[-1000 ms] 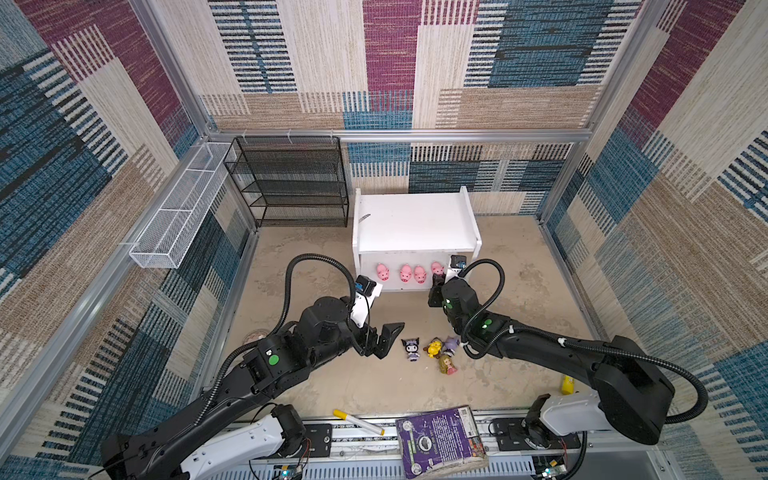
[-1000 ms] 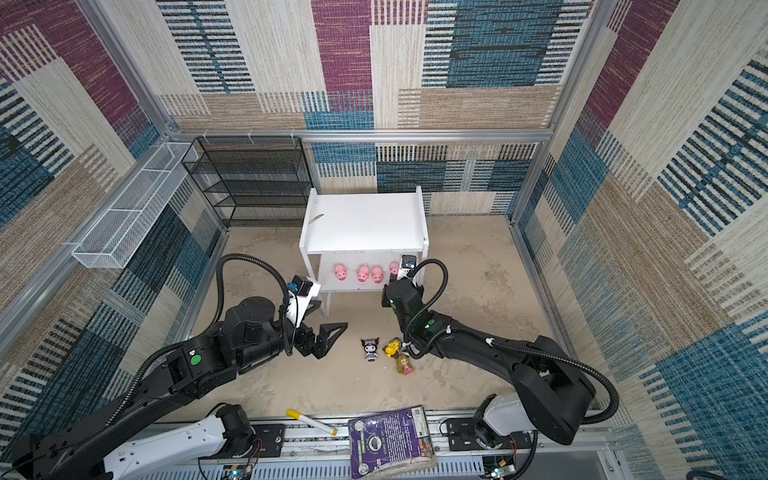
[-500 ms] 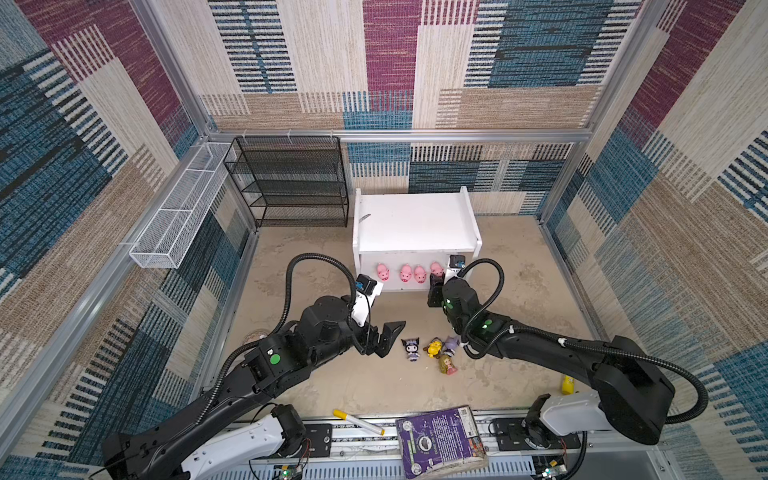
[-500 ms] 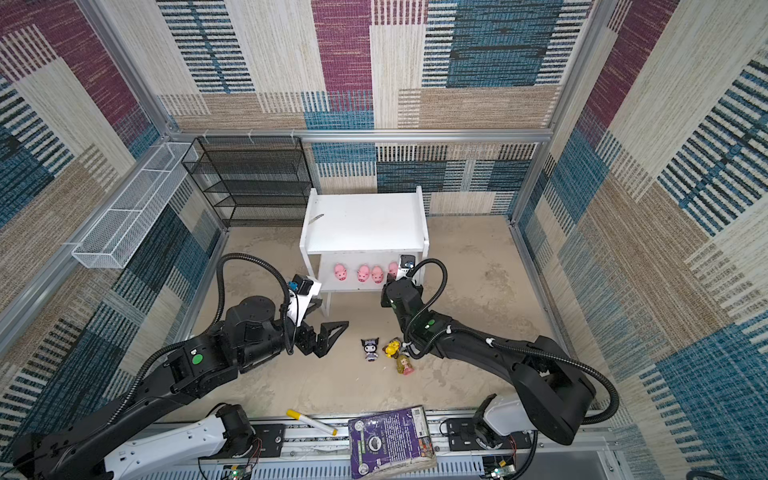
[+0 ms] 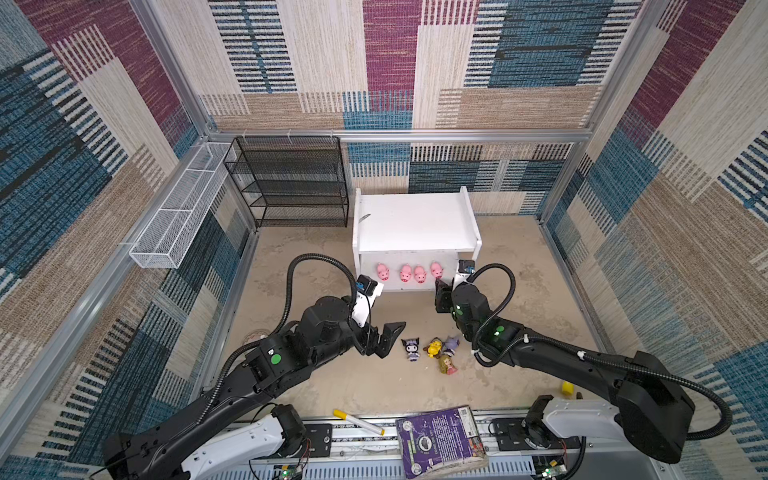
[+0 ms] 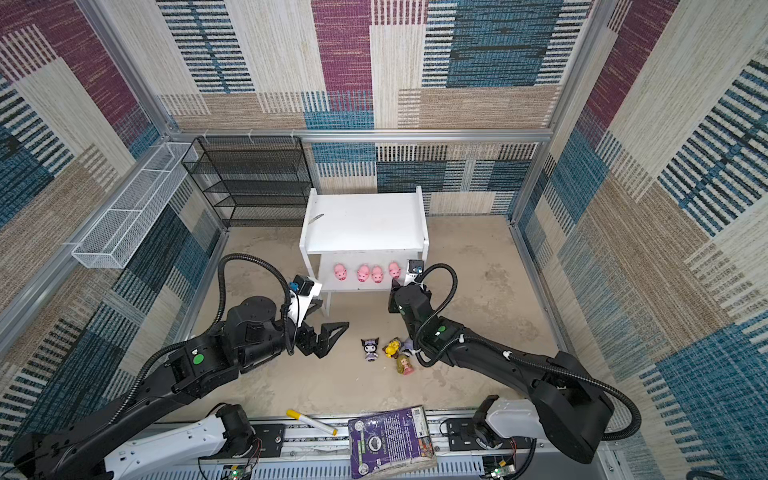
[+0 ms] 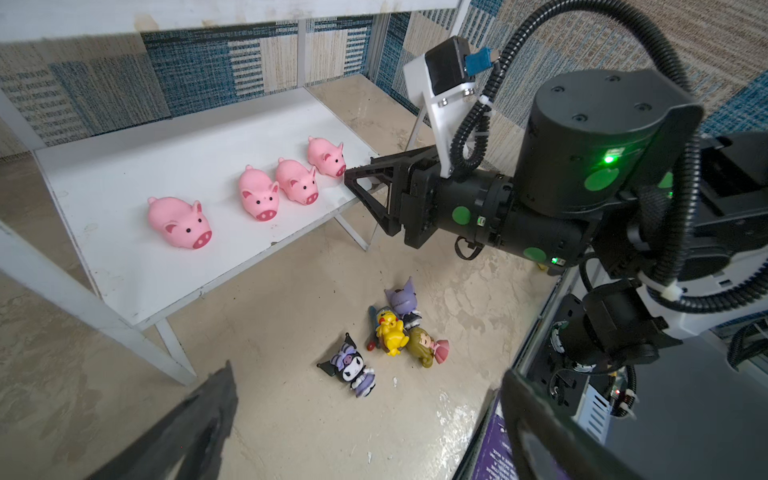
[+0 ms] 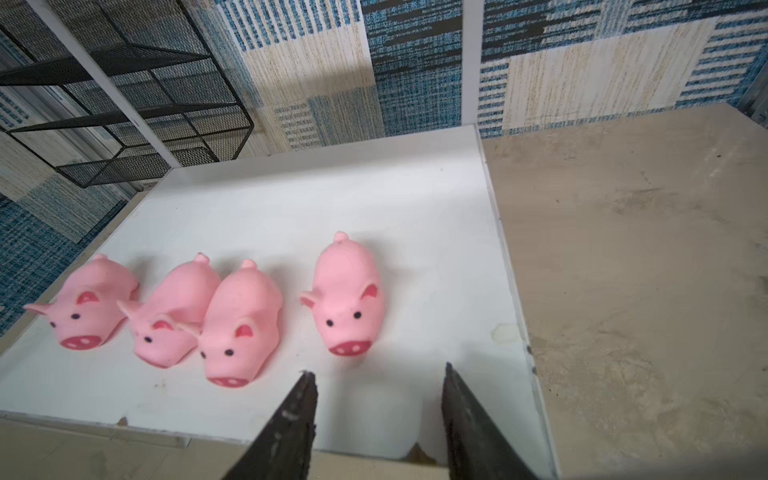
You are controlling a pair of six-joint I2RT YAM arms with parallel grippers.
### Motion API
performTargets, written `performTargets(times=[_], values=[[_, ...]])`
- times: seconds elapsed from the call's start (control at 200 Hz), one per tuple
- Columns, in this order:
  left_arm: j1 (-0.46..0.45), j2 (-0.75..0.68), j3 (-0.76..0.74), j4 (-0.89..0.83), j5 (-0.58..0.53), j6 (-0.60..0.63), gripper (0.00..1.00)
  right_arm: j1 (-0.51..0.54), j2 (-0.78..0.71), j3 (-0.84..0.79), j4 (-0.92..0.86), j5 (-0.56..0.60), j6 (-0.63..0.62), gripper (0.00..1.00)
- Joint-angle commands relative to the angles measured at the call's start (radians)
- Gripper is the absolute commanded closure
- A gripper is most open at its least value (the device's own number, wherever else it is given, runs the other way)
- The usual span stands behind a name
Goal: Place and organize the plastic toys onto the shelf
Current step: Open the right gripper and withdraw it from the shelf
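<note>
Right gripper (image 8: 378,370), tapered black jaws half apart and empty, just short of the rightmost smooth, rounded pink pig (image 8: 348,297) on the flat white shelf (image 8: 436,232).

White two-tier shelf (image 5: 415,220), centre frame in both top views. Four pink pigs (image 8: 348,299) stand in a row on its lower board, snouts to the front edge, the middle two touching. Below it on the beige surface, a black-purple eared figurine (image 5: 411,348) sits just left of a touching heap: yellow blue-hooded figurine (image 5: 434,347), lilac eared figurine (image 5: 451,344), blonde girl (image 5: 446,365).
</note>
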Motion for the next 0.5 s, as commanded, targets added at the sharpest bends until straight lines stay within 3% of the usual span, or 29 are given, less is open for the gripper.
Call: performTargets(times=[0.0,0.275,0.416,0.496], values=[[0.001,-0.004,-0.001,0.026,0.010,0.028,0.01,0.000,-0.049,-0.018,-0.016,-0.054,-0.025,0.44],[0.000,-0.001,-0.003,0.013,0.000,0.025,0.01,0.000,-0.314,-0.117,-0.109,-0.295,-0.143,0.24],[0.000,0.005,-0.009,0.003,-0.019,0.015,0.01,0.000,-0.451,-0.147,-0.244,-0.331,-0.154,0.12],[0.000,0.009,-0.021,-0.009,-0.028,0.005,0.01,0.000,-0.515,-0.173,-0.298,-0.341,-0.144,0.00]])
